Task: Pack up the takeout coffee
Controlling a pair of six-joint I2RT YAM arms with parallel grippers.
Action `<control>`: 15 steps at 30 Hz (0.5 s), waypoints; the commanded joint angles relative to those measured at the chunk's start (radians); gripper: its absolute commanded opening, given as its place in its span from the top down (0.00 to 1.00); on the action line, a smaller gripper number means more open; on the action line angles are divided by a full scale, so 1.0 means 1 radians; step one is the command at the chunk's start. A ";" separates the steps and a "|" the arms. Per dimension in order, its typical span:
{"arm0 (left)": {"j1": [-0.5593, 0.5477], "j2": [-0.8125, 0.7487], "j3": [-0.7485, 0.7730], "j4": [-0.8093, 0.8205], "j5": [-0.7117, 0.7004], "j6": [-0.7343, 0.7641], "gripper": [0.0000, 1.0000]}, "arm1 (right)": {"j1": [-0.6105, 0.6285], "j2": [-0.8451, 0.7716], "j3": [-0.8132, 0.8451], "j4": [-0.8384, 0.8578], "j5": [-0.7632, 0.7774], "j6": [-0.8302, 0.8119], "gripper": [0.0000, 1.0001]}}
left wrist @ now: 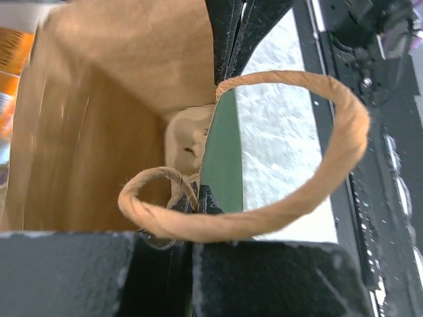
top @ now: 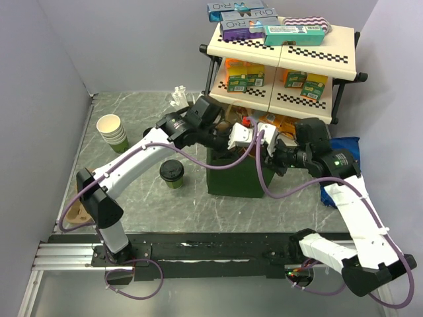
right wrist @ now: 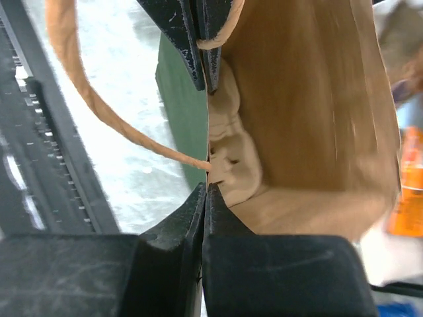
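Rim of bag (top: 232, 177) is being pinched by fully closed left fingers (left wrist: 211, 264) and right fingers (right wrist: 172, 244); coffee (top: 172, 174) is being left standing on table (top: 145, 198) beside it.

The left arm (top: 132, 162) and right arm (top: 357, 211) stretch forward, wrists turned inward, jaws clamped tight.
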 commanded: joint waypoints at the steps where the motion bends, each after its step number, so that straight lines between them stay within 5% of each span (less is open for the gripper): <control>1: -0.009 -0.003 0.093 0.050 -0.032 0.025 0.99 | -0.002 -0.004 0.123 0.025 0.042 -0.070 1.00; 15: -0.013 0.025 0.295 0.157 -0.137 0.063 0.99 | -0.012 0.022 0.338 0.077 0.143 -0.129 1.00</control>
